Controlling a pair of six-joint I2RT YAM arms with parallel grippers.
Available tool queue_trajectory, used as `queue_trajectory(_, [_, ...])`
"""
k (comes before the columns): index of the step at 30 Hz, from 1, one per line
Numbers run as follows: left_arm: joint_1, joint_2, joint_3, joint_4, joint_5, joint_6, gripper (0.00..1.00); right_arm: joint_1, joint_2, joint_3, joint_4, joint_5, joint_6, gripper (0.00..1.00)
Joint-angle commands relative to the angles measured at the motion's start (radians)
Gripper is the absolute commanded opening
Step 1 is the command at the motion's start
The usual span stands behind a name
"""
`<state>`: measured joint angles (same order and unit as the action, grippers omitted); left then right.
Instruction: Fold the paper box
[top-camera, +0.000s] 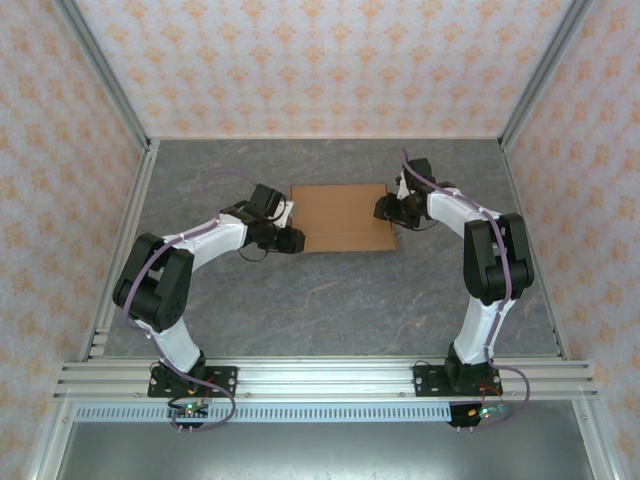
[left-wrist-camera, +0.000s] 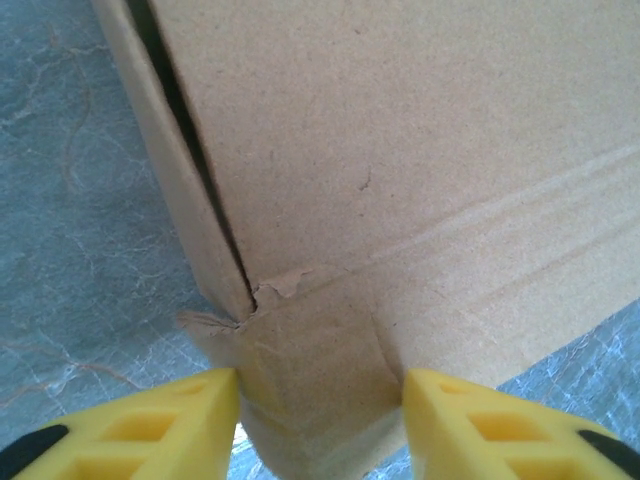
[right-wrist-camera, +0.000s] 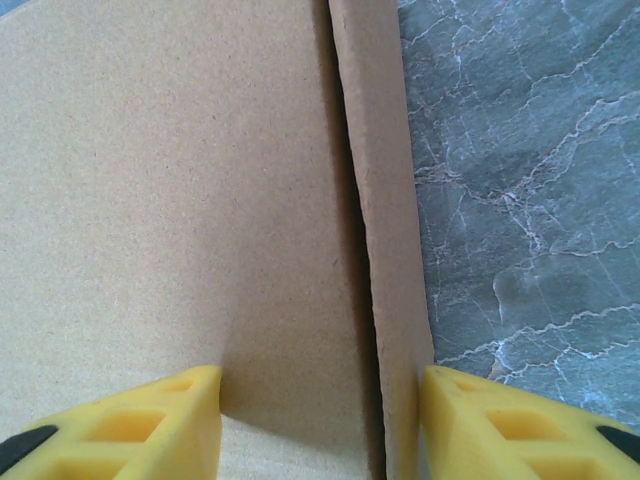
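Grey marbled tabletop (top-camera: 330, 300) enclosed by orange-patterned walls (top-camera: 320, 60), apparently wallpapered, evenly lit.

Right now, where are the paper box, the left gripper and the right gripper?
paper box (top-camera: 342, 217): top external view, middle of its flat brown top.
left gripper (left-wrist-camera: 320, 400): left wrist view, midway between its yellow fingertips, at the box corner.
right gripper (right-wrist-camera: 320, 385): right wrist view, midway between its yellow fingertips, at the box edge.

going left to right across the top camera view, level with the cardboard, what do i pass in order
left arm → left hand → paper box → right hand → right arm
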<state>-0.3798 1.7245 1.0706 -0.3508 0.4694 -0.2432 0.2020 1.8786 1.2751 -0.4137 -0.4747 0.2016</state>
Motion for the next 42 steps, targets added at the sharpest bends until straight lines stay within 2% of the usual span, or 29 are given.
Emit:
queue_trajectory(1, [-0.009, -0.023, -0.013, -0.009, -0.044, 0.004, 0.52, -0.001, 0.028, -0.043, -0.051, 0.053, -0.007, 0.51])
queue_trajectory(13, [0.007, -0.103, -0.047, 0.009, -0.077, 0.015, 0.61, -0.001, 0.023, -0.030, -0.070, 0.071, -0.019, 0.52])
queue_trajectory(20, [0.018, -0.207, -0.059, 0.084, -0.191, 0.006, 0.72, -0.001, -0.018, 0.063, -0.121, 0.106, -0.039, 0.63])
queue_trajectory(25, [0.040, -0.146, 0.034, 0.095, -0.200, 0.007, 0.73, -0.002, -0.110, 0.095, -0.106, 0.118, -0.012, 0.68])
queue_trajectory(30, [0.050, -0.019, 0.187, 0.048, -0.220, 0.077, 0.73, -0.001, -0.245, -0.031, -0.064, 0.147, 0.023, 0.70])
queue_trajectory(35, [0.053, 0.123, 0.385, -0.033, -0.211, 0.237, 0.73, 0.070, -0.496, -0.295, 0.026, 0.123, 0.115, 0.68])
queue_trajectory(39, [0.060, 0.280, 0.602, -0.154, -0.139, 0.357, 0.76, 0.132, -0.640, -0.499, 0.113, 0.067, 0.229, 0.68])
queue_trajectory(42, [0.066, 0.410, 0.789, -0.262, -0.049, 0.414, 0.78, 0.198, -0.655, -0.597, 0.244, 0.035, 0.340, 0.70])
